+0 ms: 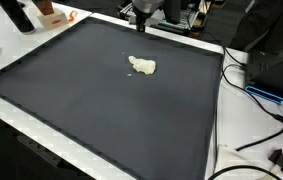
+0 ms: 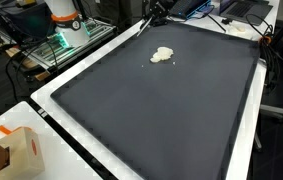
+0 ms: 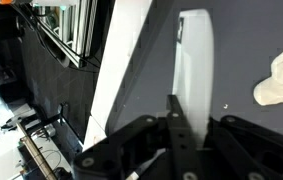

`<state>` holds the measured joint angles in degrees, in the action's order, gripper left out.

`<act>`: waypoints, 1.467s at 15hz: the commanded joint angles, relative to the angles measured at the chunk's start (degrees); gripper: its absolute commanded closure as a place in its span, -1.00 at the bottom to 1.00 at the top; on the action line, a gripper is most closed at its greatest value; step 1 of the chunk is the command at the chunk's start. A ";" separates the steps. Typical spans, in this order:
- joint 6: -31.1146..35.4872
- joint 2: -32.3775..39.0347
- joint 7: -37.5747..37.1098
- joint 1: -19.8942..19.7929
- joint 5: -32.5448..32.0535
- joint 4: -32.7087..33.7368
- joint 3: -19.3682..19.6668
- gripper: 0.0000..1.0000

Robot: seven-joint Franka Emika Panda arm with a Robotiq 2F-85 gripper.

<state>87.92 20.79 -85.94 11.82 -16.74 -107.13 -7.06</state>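
- The wrist view shows what the others cannot: the gripper point(image 3: 176, 108) is clenched on the lower end of a white stick point(image 3: 194, 60), its fingers meeting at the stick's base.
- In that view the stick runs up and away from the fingers, over the mat point(image 3: 236, 140) and beside the table point(image 3: 116, 70). Whether its tip touches the mat cannot be told.
- In both exterior views the gripper point(image 1: 141, 20) point(image 2: 152, 14) is small and dark at the far edge of the mat point(image 1: 101, 110) point(image 2: 161, 120). The grasp cannot be made out there.
- The exterior views show most of the mat lying on the white table point(image 1: 219, 120), which the wrist view crops.
- The lump point(image 3: 281, 75) shows only in part at the right edge of the wrist view, near the stick but apart from it. In both exterior views it point(image 1: 142, 66) point(image 2: 162, 55) shows whole, on the mat a little inward from the gripper.
- Only an exterior view shows the box point(image 2: 16, 150) on the table's near corner. The wrist view also shows cables point(image 1: 261, 100) off the table's side.
- Counted: one gripper, one stick, one lump, one mat, one box, several cables.
- The stick is white, long, flat-looking and smooth, with a rounded far end and a dark mark near it.
- The lump is cream, crumpled and uneven, and lies low on the mat.
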 commanded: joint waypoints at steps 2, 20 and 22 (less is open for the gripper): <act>-4.24 4.70 1.36 2.24 -2.95 4.46 1.56 0.98; -3.26 13.42 12.17 6.55 -7.27 11.85 2.25 0.98; -2.92 14.01 13.63 6.93 -7.74 12.47 2.30 0.98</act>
<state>85.22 33.24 -75.04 17.45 -22.76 -96.35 -5.62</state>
